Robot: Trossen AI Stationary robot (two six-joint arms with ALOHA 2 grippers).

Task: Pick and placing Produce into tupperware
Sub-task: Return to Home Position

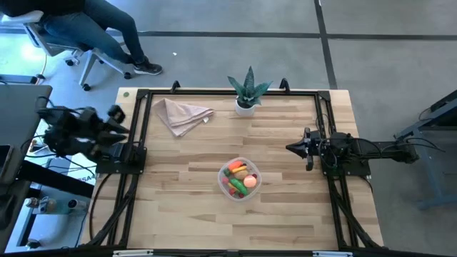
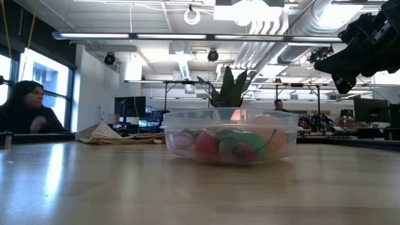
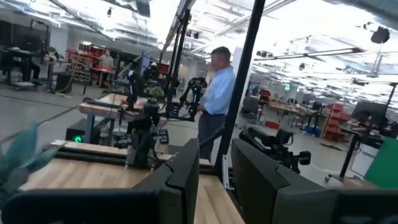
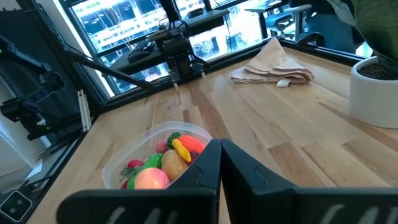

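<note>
The clear round tupperware (image 1: 240, 178) stands on its base on the table's middle, toward the near edge. Inside it lies the produce (image 4: 163, 163): an orange carrot, a yellow banana, a pink peach, green and red pieces. In the low view the tupperware (image 2: 229, 134) shows the produce through its walls. My right gripper (image 1: 291, 148) is shut, raised above the table to the right of the tupperware, pointing left; in its wrist view the right gripper (image 4: 220, 155) holds nothing. My left gripper (image 3: 212, 162) is in motion off the table's left edge, fingers nearly together.
A beige cloth napkin (image 1: 182, 114) lies at the far left of the table. A green spiky plant in a white pot (image 1: 247, 93) stands at the far edge's middle. A black frame (image 1: 139, 135) lines the table's sides. A seated person (image 1: 86, 28) is beyond the far left corner.
</note>
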